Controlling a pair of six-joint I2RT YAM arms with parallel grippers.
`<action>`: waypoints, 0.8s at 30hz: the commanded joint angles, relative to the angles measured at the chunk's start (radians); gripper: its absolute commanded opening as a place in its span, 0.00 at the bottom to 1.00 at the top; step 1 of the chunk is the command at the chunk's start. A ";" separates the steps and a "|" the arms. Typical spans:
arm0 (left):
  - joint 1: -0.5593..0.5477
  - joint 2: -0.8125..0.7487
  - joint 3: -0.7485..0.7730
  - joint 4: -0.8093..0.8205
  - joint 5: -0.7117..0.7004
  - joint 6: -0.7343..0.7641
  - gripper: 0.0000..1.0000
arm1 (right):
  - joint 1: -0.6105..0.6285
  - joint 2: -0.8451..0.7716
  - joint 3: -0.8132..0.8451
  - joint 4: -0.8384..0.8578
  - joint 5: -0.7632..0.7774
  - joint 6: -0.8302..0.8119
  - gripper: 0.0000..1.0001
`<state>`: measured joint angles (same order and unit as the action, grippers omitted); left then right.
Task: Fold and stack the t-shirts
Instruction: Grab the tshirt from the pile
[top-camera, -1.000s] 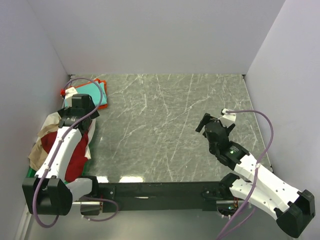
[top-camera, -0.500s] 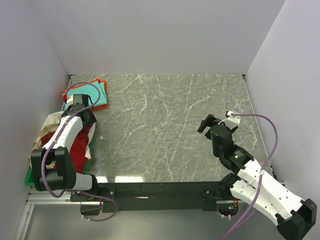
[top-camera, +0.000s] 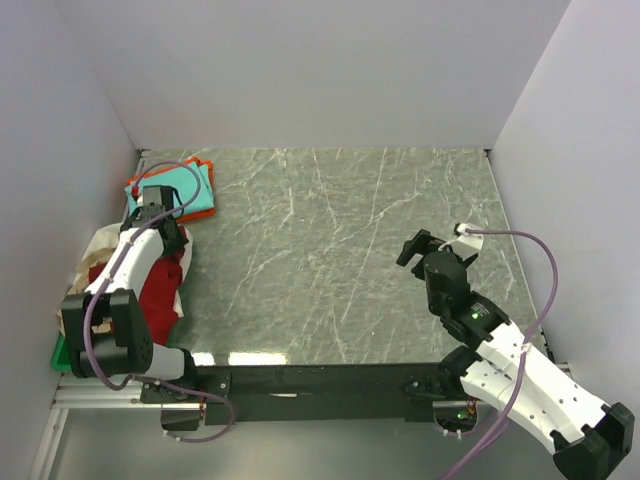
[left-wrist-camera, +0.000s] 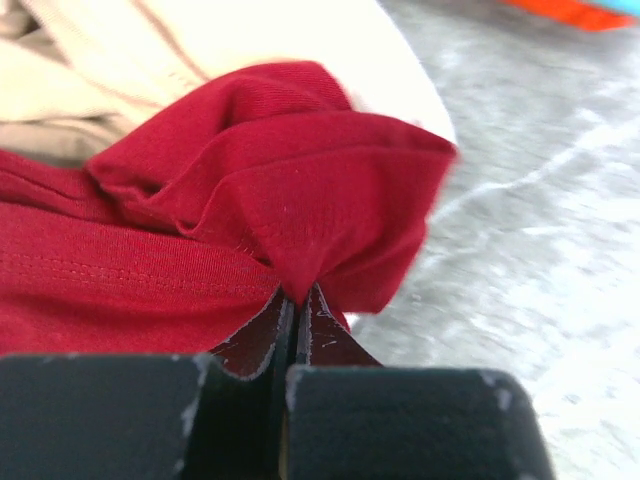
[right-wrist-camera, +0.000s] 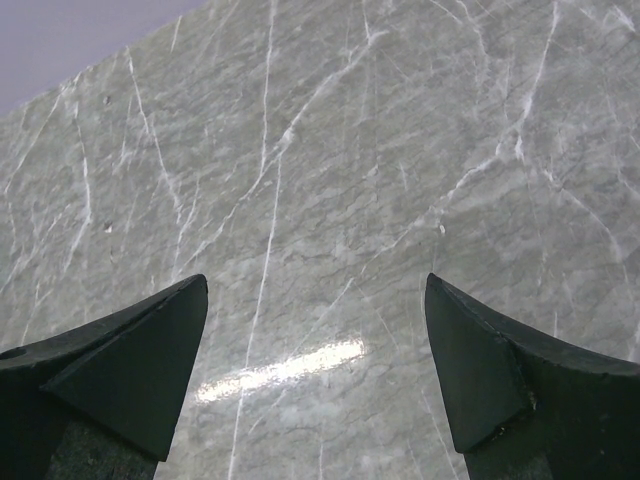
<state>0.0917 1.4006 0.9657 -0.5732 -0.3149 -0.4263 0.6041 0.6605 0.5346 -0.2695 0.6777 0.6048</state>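
A dark red t-shirt (top-camera: 160, 295) lies crumpled at the table's left edge on beige and white t-shirts (top-camera: 95, 258). My left gripper (top-camera: 168, 236) is shut on a raised fold of the red shirt (left-wrist-camera: 300, 190), and the cloth bunches up from the fingertips of the left gripper (left-wrist-camera: 297, 300). The beige shirt (left-wrist-camera: 200, 40) lies just behind that fold. A folded teal t-shirt (top-camera: 185, 190) rests on an orange one (top-camera: 205, 166) at the back left. My right gripper (top-camera: 415, 246) hovers open over bare marble on the right, and in its own wrist view the right gripper (right-wrist-camera: 315, 295) holds nothing.
A green tray (top-camera: 58, 352) shows under the pile at the near left corner. White walls close the table on the left, back and right. The marble tabletop (top-camera: 330, 250) spreads between the two arms.
My left gripper has gone from wide open to shut, pinching the red shirt's fold, and its arm has drawn in toward the pile. The right arm has shifted slightly right, still open.
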 joint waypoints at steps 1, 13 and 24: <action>-0.001 -0.083 0.067 0.036 0.151 0.024 0.00 | -0.009 -0.013 -0.004 0.036 0.010 -0.007 0.95; -0.082 -0.126 0.451 0.070 0.569 -0.017 0.04 | -0.010 0.007 0.015 0.009 0.045 -0.010 0.95; -0.274 -0.213 0.538 0.358 0.968 -0.149 0.13 | -0.012 0.040 0.018 0.024 0.036 -0.010 0.95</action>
<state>-0.1650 1.2396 1.4963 -0.4171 0.4477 -0.4938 0.5976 0.6907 0.5346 -0.2703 0.6880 0.6006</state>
